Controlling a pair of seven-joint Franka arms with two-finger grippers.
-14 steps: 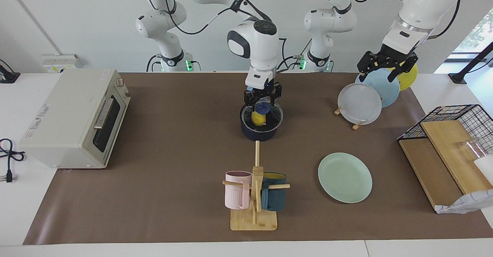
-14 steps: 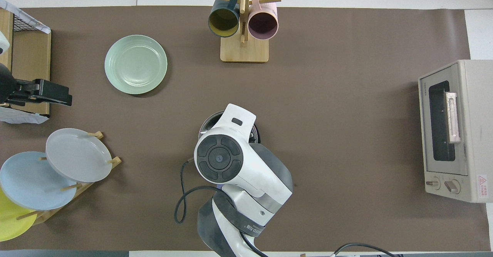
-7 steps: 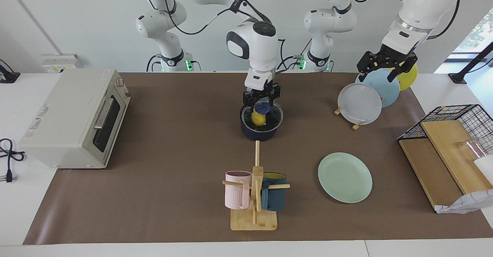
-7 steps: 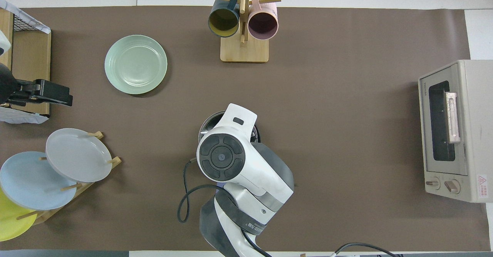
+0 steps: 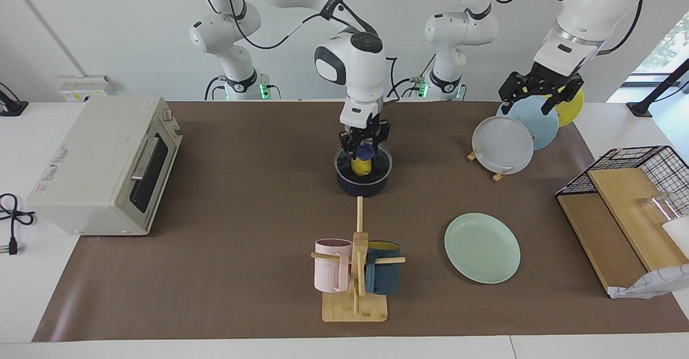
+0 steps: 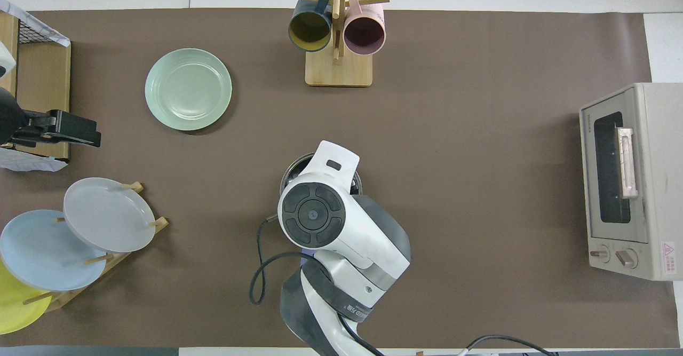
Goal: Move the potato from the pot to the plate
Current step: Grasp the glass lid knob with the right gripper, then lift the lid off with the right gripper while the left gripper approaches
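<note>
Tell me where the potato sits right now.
In the facing view, the potato sits inside the pot at mid-table, under the right gripper.

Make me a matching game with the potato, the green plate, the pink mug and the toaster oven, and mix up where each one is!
Things:
1. potato
2. plate
3. pink mug
4. toaster oven

Places:
A. hanging on the wooden mug stand
B. at the right arm's end of the table
C. lying flat on the brown mat, nothing on it
D. in the pot, under the right tool

Pairs: 1-D, 2-C, 3-A, 4-B
</note>
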